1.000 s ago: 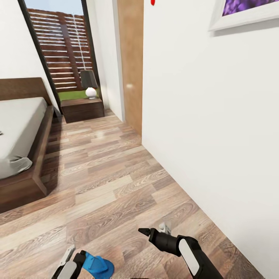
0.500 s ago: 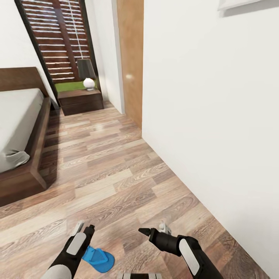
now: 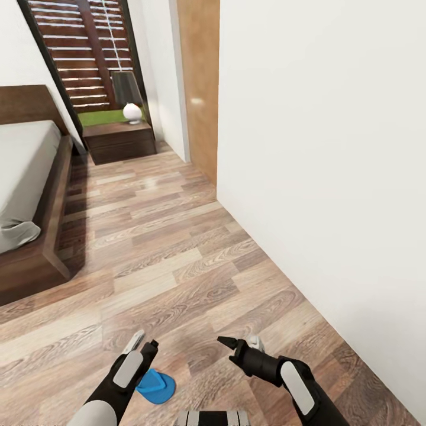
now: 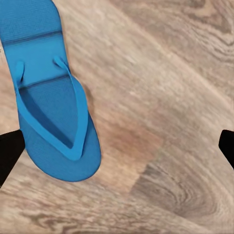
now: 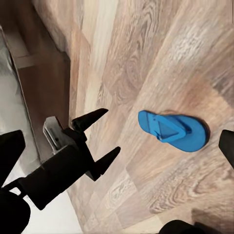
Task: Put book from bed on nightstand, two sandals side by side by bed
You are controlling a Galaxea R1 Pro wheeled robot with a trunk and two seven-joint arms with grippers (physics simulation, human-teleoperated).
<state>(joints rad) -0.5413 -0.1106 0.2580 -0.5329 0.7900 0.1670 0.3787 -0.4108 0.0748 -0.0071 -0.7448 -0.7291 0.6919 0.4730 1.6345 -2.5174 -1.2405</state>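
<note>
One bright blue sandal (image 3: 157, 386) lies flat on the wood floor just below my left gripper (image 3: 145, 341), sole down and strap up. The left wrist view looks straight down on this sandal (image 4: 48, 97), which sits off to one side of the open, empty left gripper (image 4: 117, 148). My right gripper (image 3: 236, 341) hovers open and empty a little to the right. Its wrist view shows the sandal (image 5: 173, 129) beside the spread left gripper (image 5: 113, 130). The bed (image 3: 26, 177) stands at the left and a nightstand (image 3: 118, 141) at the far end. The book is out of view.
A white wall (image 3: 325, 177) runs close along my right side, with a wooden door panel (image 3: 200, 89) further ahead. A lamp (image 3: 127, 94) stands on the nightstand in front of the dark-framed glass door (image 3: 83, 53). Open floor (image 3: 154, 236) stretches between bed and wall.
The camera has tilted down. My left gripper, which was at the sandal, has risen and moved forward off it, and the sandal now lies flat on the floor. The right arm barely moved.
</note>
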